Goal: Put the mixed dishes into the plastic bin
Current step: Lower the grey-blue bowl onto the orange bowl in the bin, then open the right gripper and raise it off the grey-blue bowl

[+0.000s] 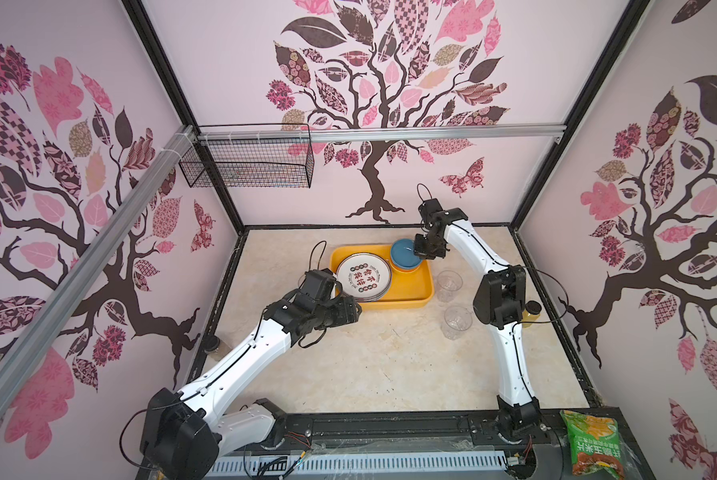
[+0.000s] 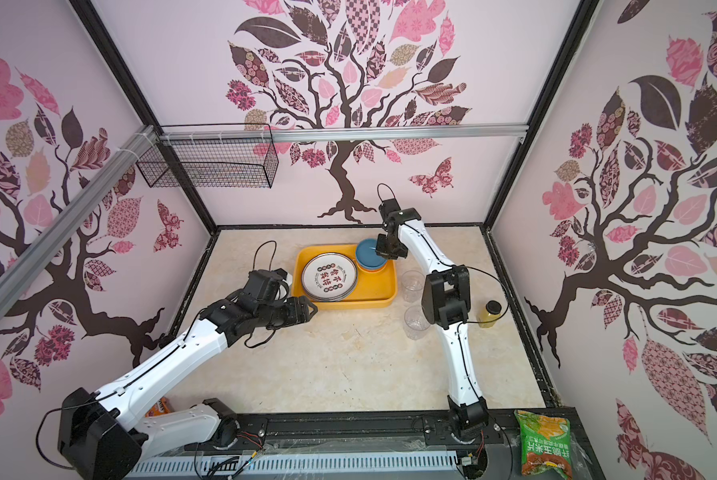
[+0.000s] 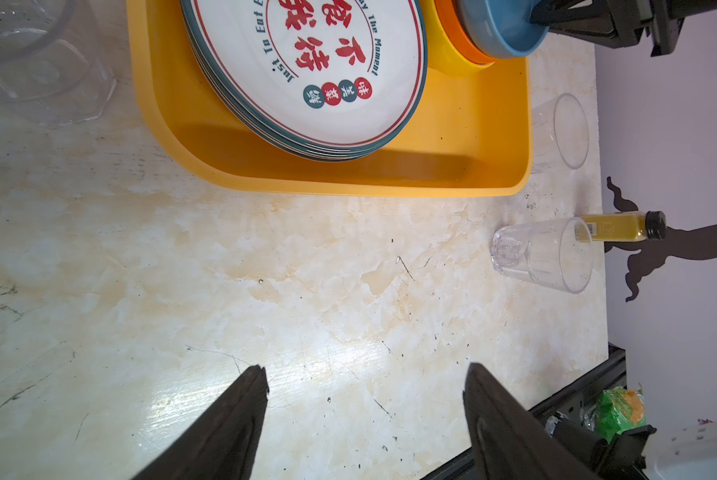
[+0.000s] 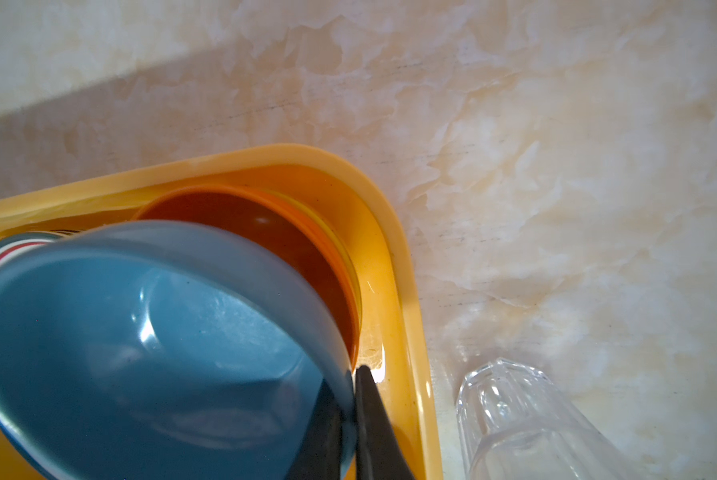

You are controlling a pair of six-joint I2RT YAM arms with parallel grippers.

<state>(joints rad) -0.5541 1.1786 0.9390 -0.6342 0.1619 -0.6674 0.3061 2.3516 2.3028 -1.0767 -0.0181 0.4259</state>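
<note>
The yellow-orange plastic bin (image 1: 415, 293) holds a stack of white plates (image 1: 363, 277) and nested orange and yellow bowls (image 4: 265, 232) in its far right corner. My right gripper (image 4: 350, 374) is shut on the rim of a blue bowl (image 4: 140, 345), which hangs tilted just above the orange bowl (image 1: 402, 269). My left gripper (image 3: 367, 374) is open and empty over bare table by the bin's near left corner (image 1: 354, 307). Two clear tumblers (image 1: 449, 284) (image 1: 457, 322) stand on the table to the right of the bin.
An amber black-capped bottle (image 2: 490, 313) stands by the right wall behind the right arm. A green snack bag (image 1: 593, 444) lies at the front right. A black wire basket (image 1: 248, 162) hangs at the back left. The left wrist view shows another clear faceted tumbler (image 3: 36, 62) close by.
</note>
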